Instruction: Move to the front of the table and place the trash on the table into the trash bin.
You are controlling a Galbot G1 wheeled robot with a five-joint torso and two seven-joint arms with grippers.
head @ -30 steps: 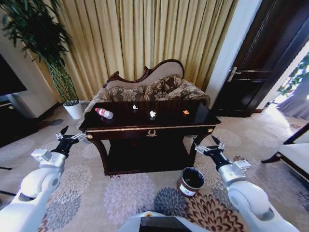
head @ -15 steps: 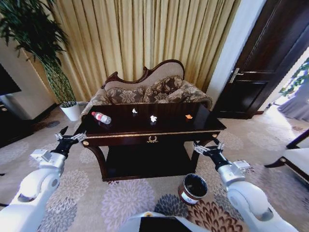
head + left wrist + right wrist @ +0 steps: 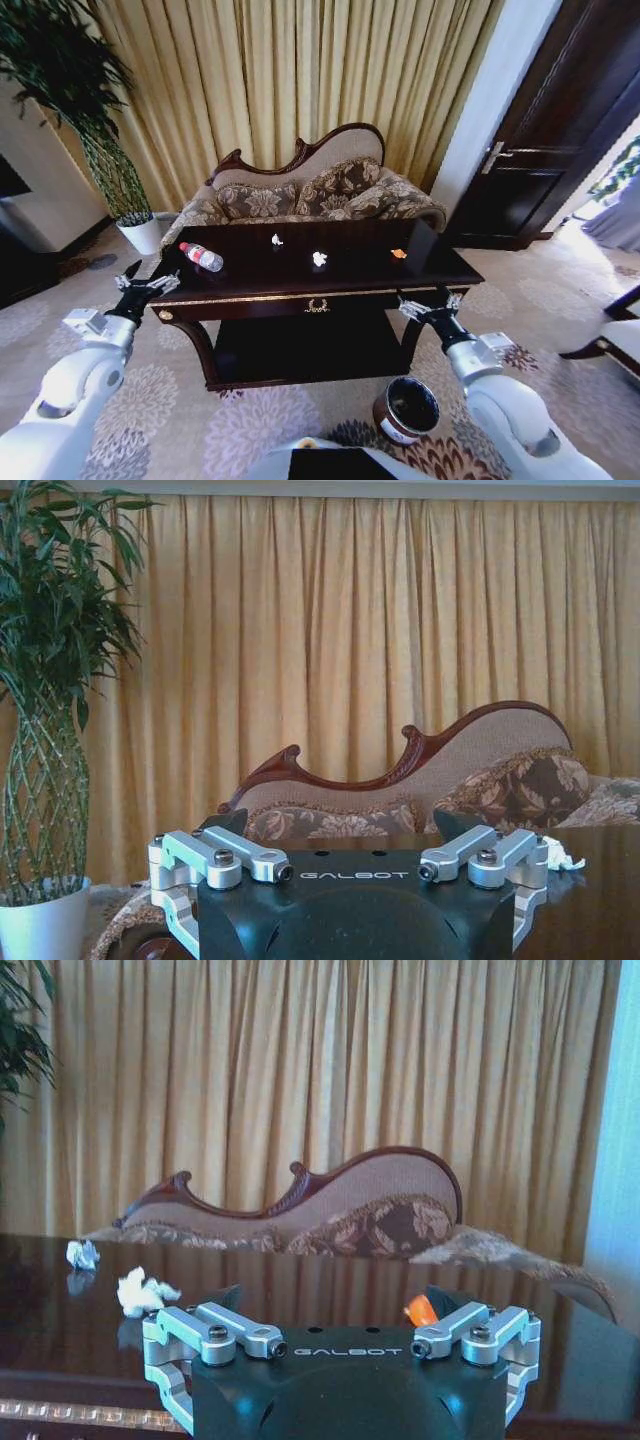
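The dark glossy table (image 3: 350, 285) with gold trim stands right in front of me. On its left end lies a clear bottle (image 3: 202, 257) with a red label. Two white crumpled scraps (image 3: 277, 240) (image 3: 319, 259) and an orange scrap (image 3: 399, 254) lie along its top; the right wrist view shows the white scraps (image 3: 140, 1292) (image 3: 82, 1253) and the orange scrap (image 3: 421, 1309). The brown trash bin (image 3: 407, 410) stands on the carpet by the table's right front leg. My left gripper (image 3: 145, 285) (image 3: 340, 825) is open off the left corner. My right gripper (image 3: 428, 305) (image 3: 335, 1300) is open near the right front edge.
An ornate sofa (image 3: 310, 190) stands behind the table, before gold curtains. A tall plant in a white pot (image 3: 140, 232) is at the back left, a dark door (image 3: 545, 150) at the right. Patterned carpet lies all around.
The whole picture has shifted as I moved closer: the table looms larger and the bin sits lower in the head view. Both arms hold the same raised, open pose.
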